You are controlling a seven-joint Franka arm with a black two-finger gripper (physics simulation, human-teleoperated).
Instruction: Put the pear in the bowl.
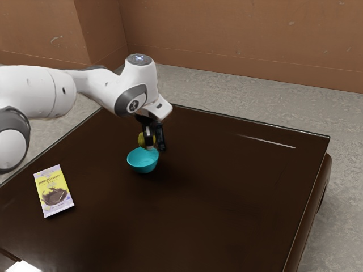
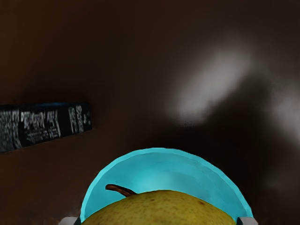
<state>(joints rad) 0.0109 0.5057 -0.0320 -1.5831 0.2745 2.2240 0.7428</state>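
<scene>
Yellow-and-lilac packet (image 1: 54,191), flat on table (image 1: 227,198), chocolate pictured, brand lettering unreadable. Teal bowl (image 1: 143,163). Pear (image 1: 142,140) held above bowl. Gripper (image 1: 155,146) clamped on pear, fingers spread to its width. Wrist view: dark label (image 2: 42,124), white print, illegible.

Yellow-and-lilac packet (image 1: 54,191) and white-lettered black object (image 2: 47,124) on a dark table (image 1: 227,198), brown wall (image 1: 238,42) beyond

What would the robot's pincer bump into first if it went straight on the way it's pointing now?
Probably the blue bowl. The pincer points down toward it with the pear in its grip, so the pear might touch first. I can't tell how big the gap is.
</scene>
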